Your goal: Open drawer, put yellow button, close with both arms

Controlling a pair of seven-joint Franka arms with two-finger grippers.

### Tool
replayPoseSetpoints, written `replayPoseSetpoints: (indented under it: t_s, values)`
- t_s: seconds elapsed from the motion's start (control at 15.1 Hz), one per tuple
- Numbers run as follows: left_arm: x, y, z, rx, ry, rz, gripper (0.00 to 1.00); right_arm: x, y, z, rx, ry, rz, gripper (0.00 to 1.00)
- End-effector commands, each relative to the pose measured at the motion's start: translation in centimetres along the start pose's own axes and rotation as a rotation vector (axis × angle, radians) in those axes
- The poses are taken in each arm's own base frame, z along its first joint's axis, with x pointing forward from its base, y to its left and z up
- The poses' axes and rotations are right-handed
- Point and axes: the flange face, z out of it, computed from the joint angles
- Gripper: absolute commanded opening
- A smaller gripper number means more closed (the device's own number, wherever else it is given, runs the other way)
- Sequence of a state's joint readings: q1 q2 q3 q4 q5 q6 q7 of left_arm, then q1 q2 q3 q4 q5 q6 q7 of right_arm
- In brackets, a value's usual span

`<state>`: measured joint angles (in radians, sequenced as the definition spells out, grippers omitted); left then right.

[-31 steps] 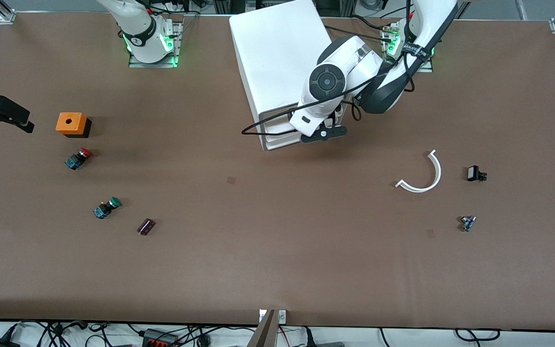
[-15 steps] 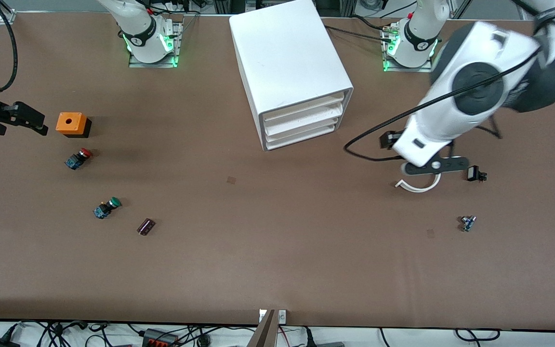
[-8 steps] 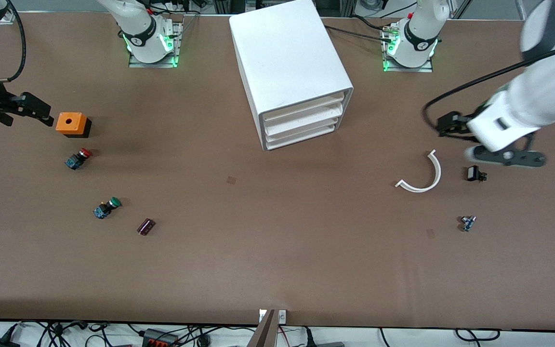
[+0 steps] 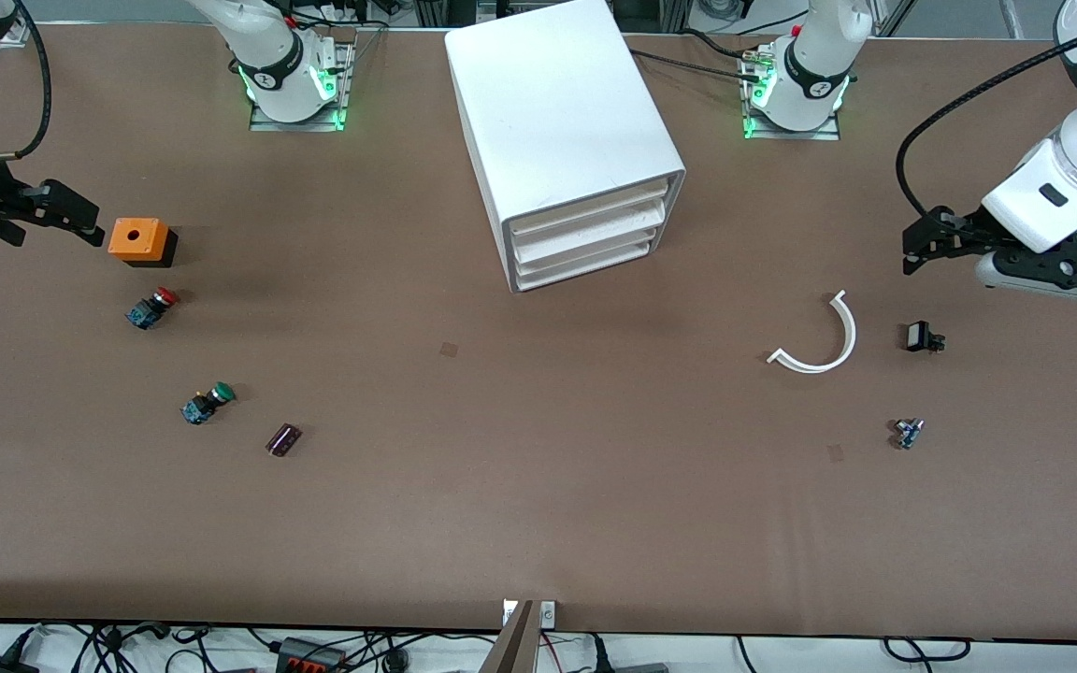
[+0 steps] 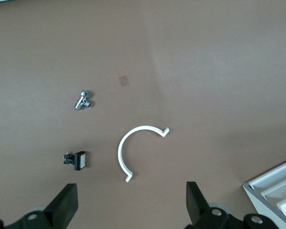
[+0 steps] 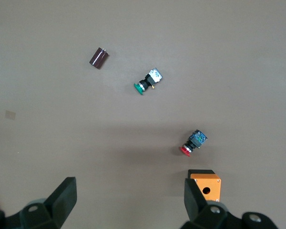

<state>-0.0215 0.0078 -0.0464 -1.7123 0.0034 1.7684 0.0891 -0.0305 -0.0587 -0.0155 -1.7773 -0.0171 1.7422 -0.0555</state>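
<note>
The left pincer (image 4: 1015, 257) has been swung away from the shut drawer (image 4: 585, 245), open and empty. The right pincer (image 4: 52, 220) is open too. No yellow button is seen.

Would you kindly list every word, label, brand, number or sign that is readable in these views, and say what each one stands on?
None can be read.
Black band round the right arm's base: small white marks, too small to read.
Black band round the left arm's base: the same, too small to read.
White cabinet, orange box, buttons and small parts: no text visible.
</note>
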Motion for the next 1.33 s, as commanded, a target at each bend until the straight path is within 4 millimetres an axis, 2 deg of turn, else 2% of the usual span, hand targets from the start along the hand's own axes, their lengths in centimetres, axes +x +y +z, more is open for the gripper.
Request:
replayPoseSetpoints:
  t_s: [0.0, 0.27, 0.53, 1.26]
  values:
    - [-2.88, 0.18, -1.22, -0.014, -0.031, 0.008, 1.00, 0.50, -0.05, -0.16, -0.002, 0.001, -0.011, 1.00]
    - [-3.26, 0.05, -1.18, -0.017, -0.077, -0.056, 1.00, 0.26, -0.37, -0.54, -0.004, -0.008, -0.019, 1.00]
    - [-3.34, 0.27, -1.56, -0.012, -0.088, -0.052, 1.00, -0.22, -0.25, -0.06, 0.001, -0.056, -0.003, 1.00]
    - [-3.29, 0.50, -1.54, -0.011, -0.089, -0.048, 1.00, 0.50, -0.18, -0.35, -0.015, -0.004, -0.010, 1.00]
